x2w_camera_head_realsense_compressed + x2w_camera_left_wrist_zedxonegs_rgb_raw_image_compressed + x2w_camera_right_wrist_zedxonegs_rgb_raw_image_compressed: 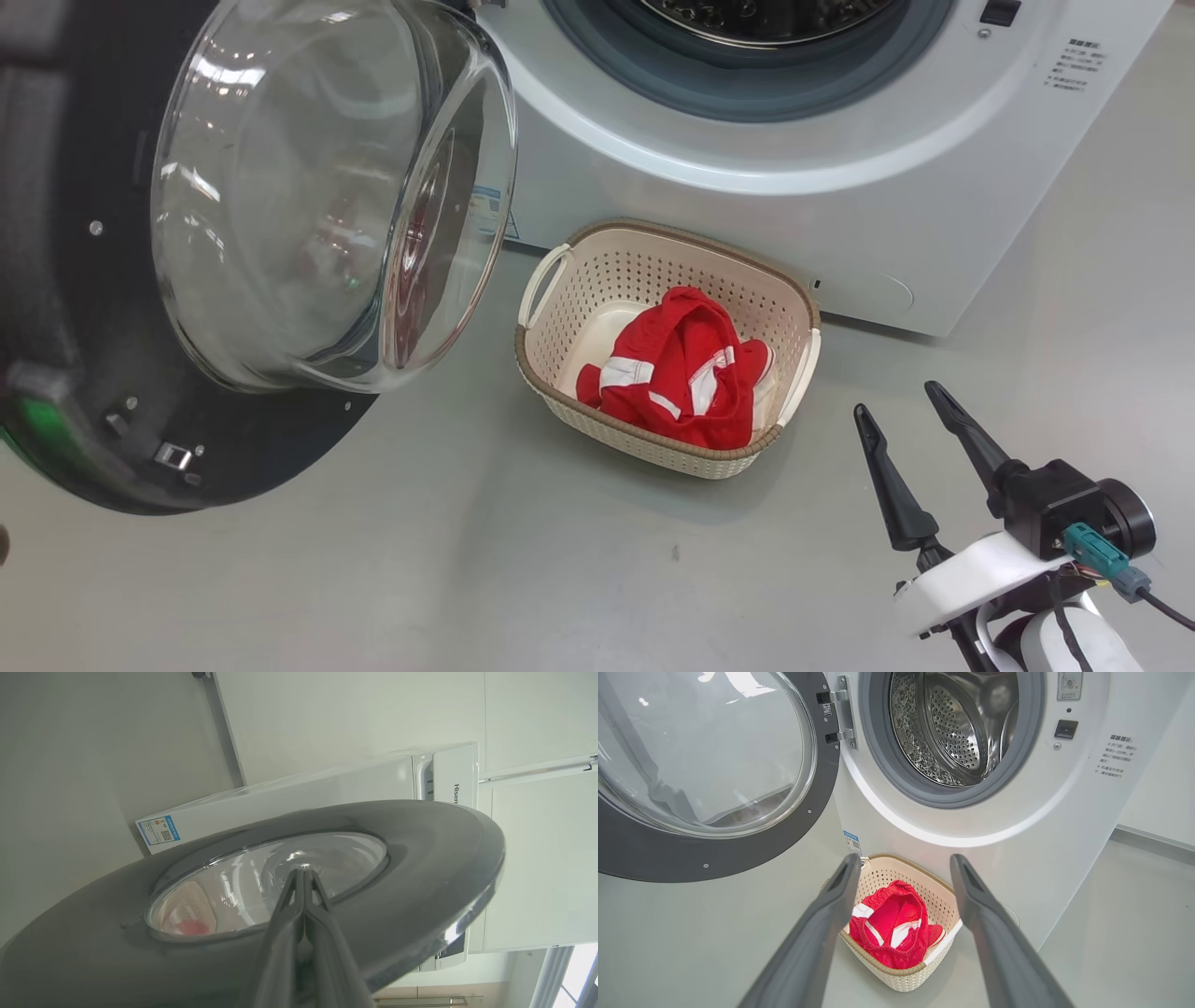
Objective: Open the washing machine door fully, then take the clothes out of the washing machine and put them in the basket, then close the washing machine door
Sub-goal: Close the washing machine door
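The washing machine door (56,280) stands swung open at the left, its glass bowl (327,187) bulging towards me. The white washing machine (747,168) has its drum (957,732) showing bare perforated steel. On the floor in front sits the basket (644,448), with the red and white clothes (686,369) lying inside it. My right gripper (901,403) hovers open and holds nothing, to the right of the basket and nearer me. In its wrist view the clothes (892,933) lie between its fingers (822,933). My left gripper (303,870) is shut, tips at the outer face of the door (420,858); I cannot tell if they touch.
Grey floor (467,579) stretches around the basket and under the door. A pale wall (1167,779) with a skirting strip runs to the right of the machine. A blue label (159,830) sits low on the machine's side.
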Motion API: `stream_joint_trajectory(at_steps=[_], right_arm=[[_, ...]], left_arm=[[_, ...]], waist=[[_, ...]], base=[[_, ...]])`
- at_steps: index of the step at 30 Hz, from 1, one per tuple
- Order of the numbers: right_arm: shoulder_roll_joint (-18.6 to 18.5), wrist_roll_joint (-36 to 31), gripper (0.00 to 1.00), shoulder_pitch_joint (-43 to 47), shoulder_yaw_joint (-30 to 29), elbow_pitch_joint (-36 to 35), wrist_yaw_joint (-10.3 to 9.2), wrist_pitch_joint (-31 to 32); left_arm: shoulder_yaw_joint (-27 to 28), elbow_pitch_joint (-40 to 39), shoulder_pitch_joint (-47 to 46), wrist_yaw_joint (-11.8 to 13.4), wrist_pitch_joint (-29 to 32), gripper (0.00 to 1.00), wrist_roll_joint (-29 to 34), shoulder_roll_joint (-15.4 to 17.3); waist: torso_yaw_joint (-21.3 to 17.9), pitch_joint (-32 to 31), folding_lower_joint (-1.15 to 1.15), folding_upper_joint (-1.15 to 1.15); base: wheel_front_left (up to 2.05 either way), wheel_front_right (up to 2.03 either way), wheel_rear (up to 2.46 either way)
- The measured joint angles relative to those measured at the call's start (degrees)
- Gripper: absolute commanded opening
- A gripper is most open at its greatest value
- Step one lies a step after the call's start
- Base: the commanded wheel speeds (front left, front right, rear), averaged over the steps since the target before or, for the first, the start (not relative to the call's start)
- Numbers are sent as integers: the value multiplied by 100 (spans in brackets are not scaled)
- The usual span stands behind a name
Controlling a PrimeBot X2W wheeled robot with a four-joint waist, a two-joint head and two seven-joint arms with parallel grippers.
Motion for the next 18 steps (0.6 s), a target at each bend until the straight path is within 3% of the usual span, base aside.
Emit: stream_joint_trajectory(at_steps=[18], right_arm=[[97,2,100,-119,3,33,-5,-104]], left_arm=[[-223,-964,517,-179,1018,0,-248,29]], waist=[[-383,53,0,0]], base=[[0,0,0]])
